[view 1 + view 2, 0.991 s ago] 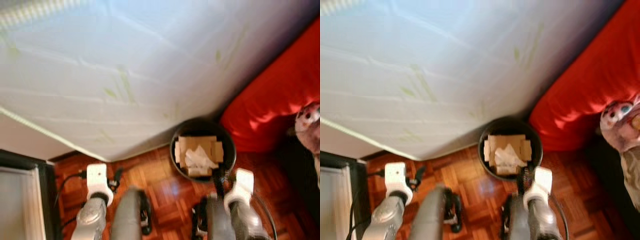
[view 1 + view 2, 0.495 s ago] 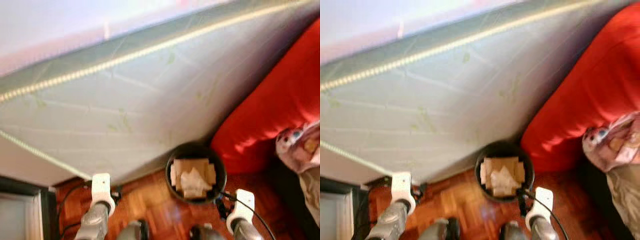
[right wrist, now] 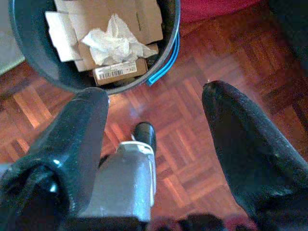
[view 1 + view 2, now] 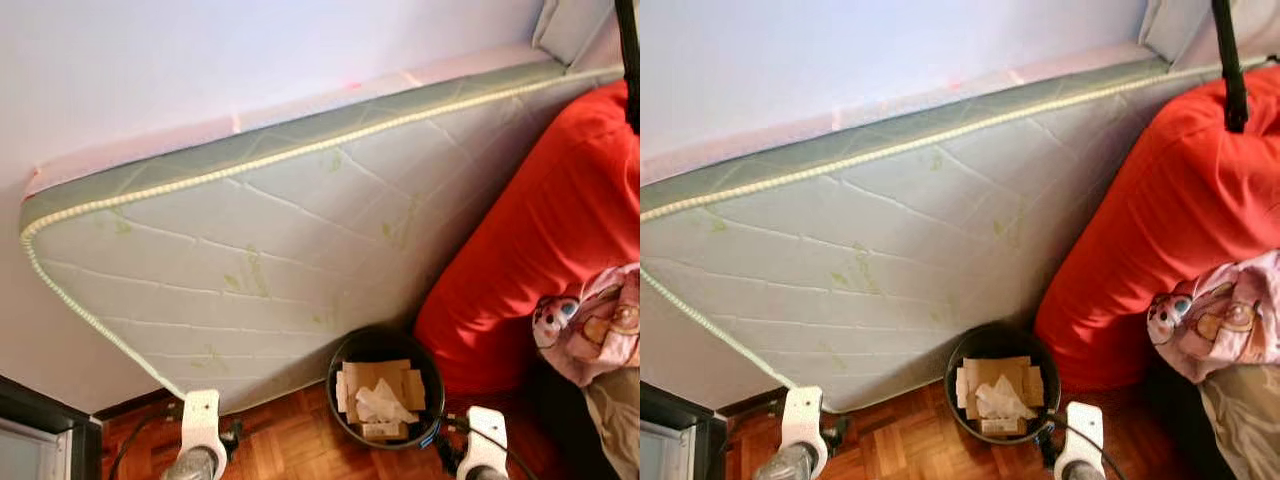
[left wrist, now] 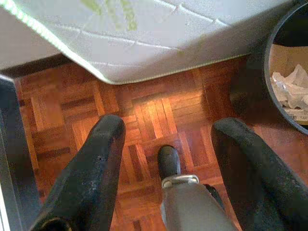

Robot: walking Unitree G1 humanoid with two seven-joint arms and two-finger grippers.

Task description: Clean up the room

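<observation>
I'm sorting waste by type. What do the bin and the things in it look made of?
Bin: probably plastic, dark, smooth and slightly glossy. Flattened box pieces: brown cardboard, matte, with cut flaps and a barcode label. Crumpled white wad: likely tissue or paper, soft creases.

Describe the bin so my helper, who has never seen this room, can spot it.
A big pale mattress leans against the wall, with a red beanbag to its right. On the wood floor in the gap between them stands the bin: round, black, holding cardboard pieces and crumpled white paper.
</observation>
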